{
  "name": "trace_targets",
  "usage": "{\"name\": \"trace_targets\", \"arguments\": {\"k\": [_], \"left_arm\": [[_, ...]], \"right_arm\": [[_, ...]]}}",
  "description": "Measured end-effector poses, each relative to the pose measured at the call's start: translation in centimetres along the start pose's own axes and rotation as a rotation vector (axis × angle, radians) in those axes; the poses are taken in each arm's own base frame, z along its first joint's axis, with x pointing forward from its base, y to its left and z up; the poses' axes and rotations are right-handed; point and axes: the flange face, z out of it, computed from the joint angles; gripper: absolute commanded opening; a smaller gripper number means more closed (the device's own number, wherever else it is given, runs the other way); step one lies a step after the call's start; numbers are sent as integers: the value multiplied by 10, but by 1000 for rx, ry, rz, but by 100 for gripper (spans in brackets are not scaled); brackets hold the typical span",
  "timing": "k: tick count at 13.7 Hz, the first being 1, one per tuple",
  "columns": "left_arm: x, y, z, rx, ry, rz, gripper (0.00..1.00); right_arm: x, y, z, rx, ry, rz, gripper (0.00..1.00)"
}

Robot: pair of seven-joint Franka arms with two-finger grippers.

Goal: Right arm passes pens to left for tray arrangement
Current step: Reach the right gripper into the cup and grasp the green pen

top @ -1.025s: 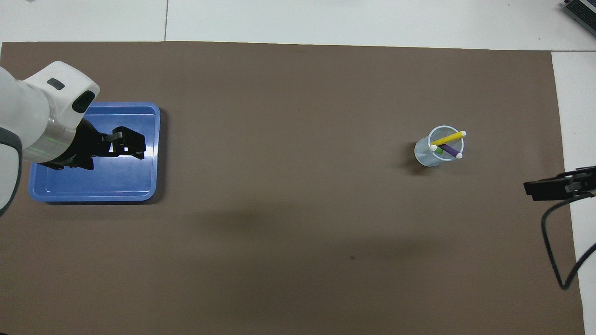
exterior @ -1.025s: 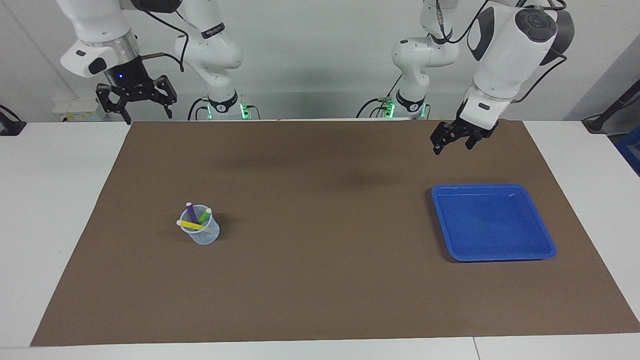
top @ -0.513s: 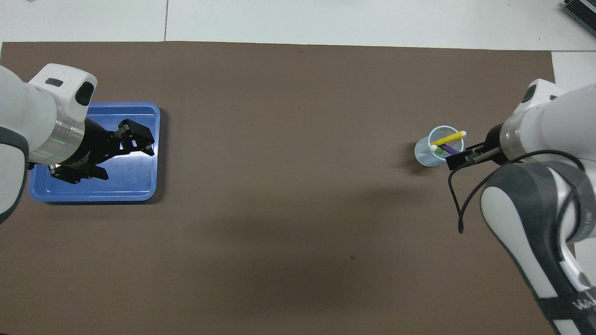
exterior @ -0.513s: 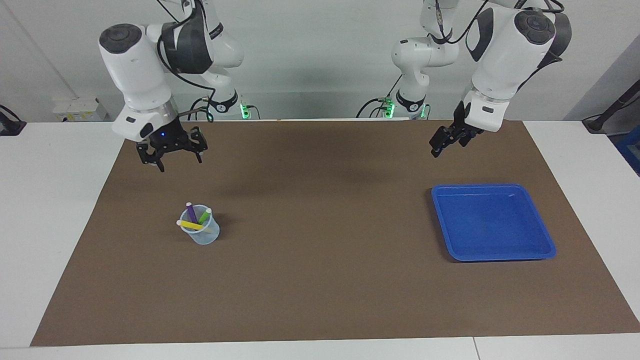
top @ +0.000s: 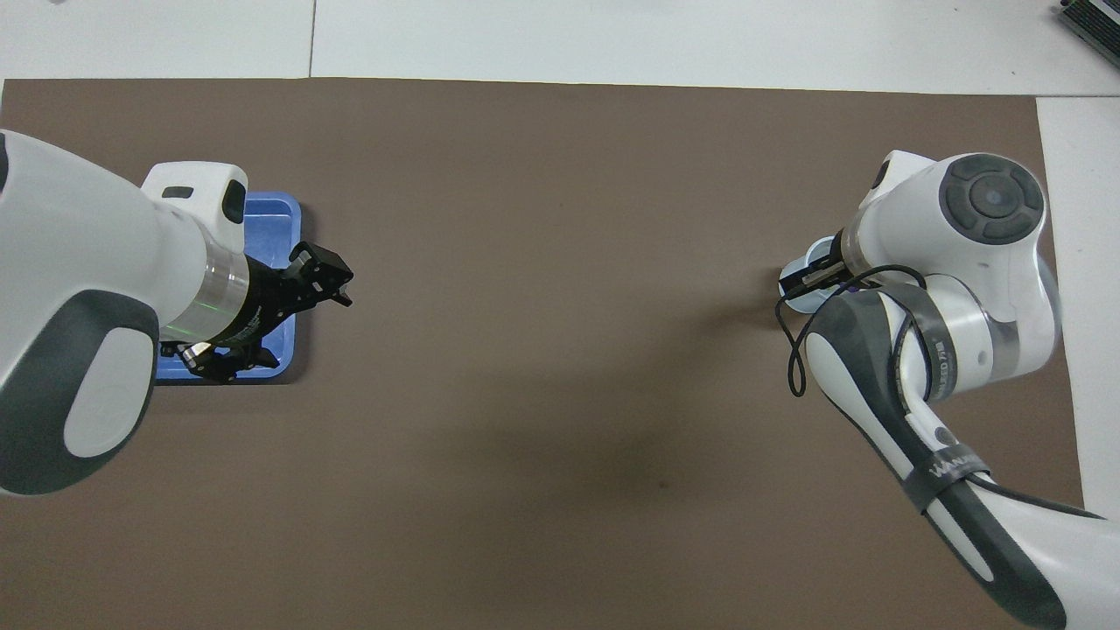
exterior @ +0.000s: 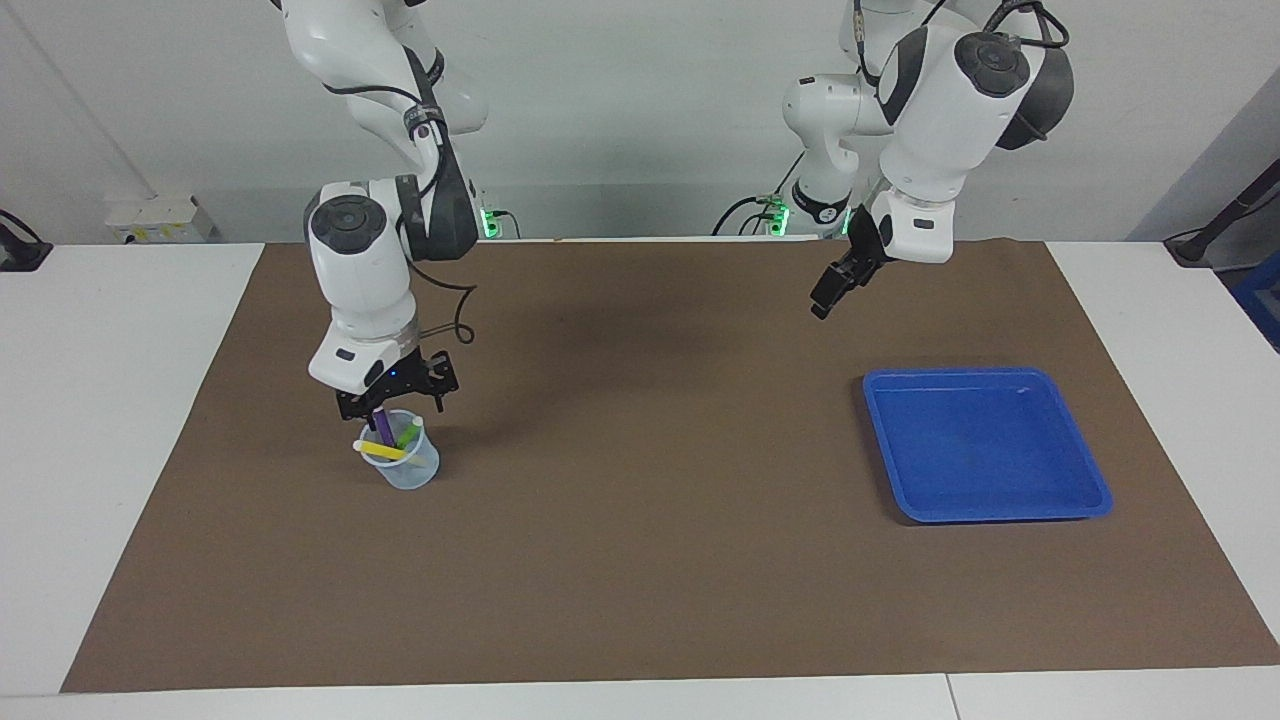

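Just right gripper (exterior: 392, 407), open over pens (exterior: 385, 438)

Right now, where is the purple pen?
In the facing view the purple pen stands in the clear cup with the green pen and yellow pen, toward the right arm's end of the brown mat, directly under the right gripper.

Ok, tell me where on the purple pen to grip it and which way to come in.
Grip the purple pen on its upper shaft, coming straight down from above. It stands nearly upright in the cup, so only its top end is free; the green pen and yellow pen lean close beside it. The right gripper, fingers open, hangs over it.
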Motion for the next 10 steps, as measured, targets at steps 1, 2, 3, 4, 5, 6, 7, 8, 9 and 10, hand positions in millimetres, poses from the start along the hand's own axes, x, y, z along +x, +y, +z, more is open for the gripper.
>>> {"name": "trace_targets", "arguments": {"k": [1, 2, 3, 4, 5, 6, 7, 8, 9, 10], "left_arm": [[-5, 1, 3, -2, 3, -10, 100], [-9, 0, 5, -1, 4, -14, 100], [-10, 0, 6, -2, 6, -16, 100], [-10, -1, 7, -5, 9, -18, 100], [-10, -1, 6, -8, 10, -20, 100], [-9, -1, 6, -10, 11, -20, 100], [-9, -1, 6, -10, 12, -21, 100], [-9, -1, 6, -12, 13, -21, 100], [-9, -1, 7, -18, 17, -21, 100], [-8, 0, 7, -25, 22, -23, 100]], "right_arm": [[2, -4, 1, -17, -4, -21, 79], [3, -10, 1, -31, -6, -36, 76], [5, -15, 2, -38, -8, -35, 74], [6, -19, 3, -39, -9, -28, 74], [7, -21, 5, -38, -9, -26, 73], [7, -21, 7, -37, -10, -25, 71], [7, -20, 10, -36, -14, -24, 65], [7, -19, 12, -35, -17, -22, 61], [7, -17, 13, -35, -18, -20, 58], [6, -17, 13, -36, -19, -19, 54]]}}
